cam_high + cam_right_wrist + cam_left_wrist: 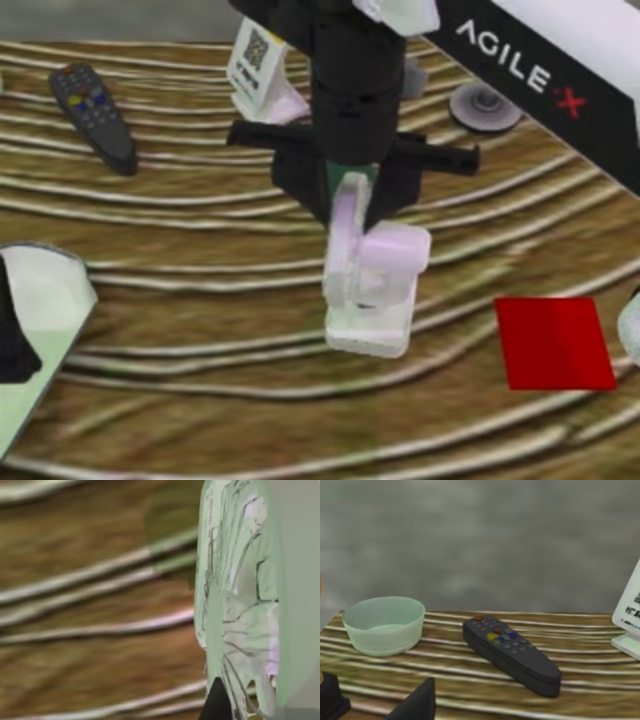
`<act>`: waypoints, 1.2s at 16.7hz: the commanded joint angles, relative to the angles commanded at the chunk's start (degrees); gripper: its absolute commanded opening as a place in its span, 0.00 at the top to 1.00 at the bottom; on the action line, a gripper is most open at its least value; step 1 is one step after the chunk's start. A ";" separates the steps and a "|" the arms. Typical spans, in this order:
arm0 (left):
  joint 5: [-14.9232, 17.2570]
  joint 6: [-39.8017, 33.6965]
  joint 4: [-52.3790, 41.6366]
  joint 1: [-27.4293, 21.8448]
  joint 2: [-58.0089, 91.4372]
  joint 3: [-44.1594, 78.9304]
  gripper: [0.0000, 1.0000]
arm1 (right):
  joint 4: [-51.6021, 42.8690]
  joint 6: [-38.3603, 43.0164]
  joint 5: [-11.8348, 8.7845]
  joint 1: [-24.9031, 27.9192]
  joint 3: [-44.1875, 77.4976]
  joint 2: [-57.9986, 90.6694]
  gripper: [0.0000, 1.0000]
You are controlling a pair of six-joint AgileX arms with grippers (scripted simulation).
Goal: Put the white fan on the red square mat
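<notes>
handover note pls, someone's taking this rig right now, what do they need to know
Right hand: over mid-table, down on top of the fan. It looks shut on the fan's head, though the arm hides the fingers from above.
Left hand: parked at the table's left edge, away from the work; its fingers are visible.
Fan: mid-table, left of the mat and clear of it. Whether it is lifted cannot be told.
Mat: near the table's right edge, bare.
Done: fan reached and apparently gripped.
Left: carry the fan right, set it on the mat, release.
</notes>
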 joint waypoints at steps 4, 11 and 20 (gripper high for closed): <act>0.00 0.00 0.00 0.00 0.00 0.00 0.00 | -1.07 -13.13 -2.24 -2.19 -6.59 -4.20 1.00; 0.00 0.00 0.00 0.00 0.00 0.00 0.00 | 1.30 -54.80 -5.40 -9.05 -23.98 -17.16 1.00; 0.00 0.00 0.00 0.00 0.00 0.00 0.00 | 12.18 -107.23 -3.45 -19.20 -47.91 -33.98 1.00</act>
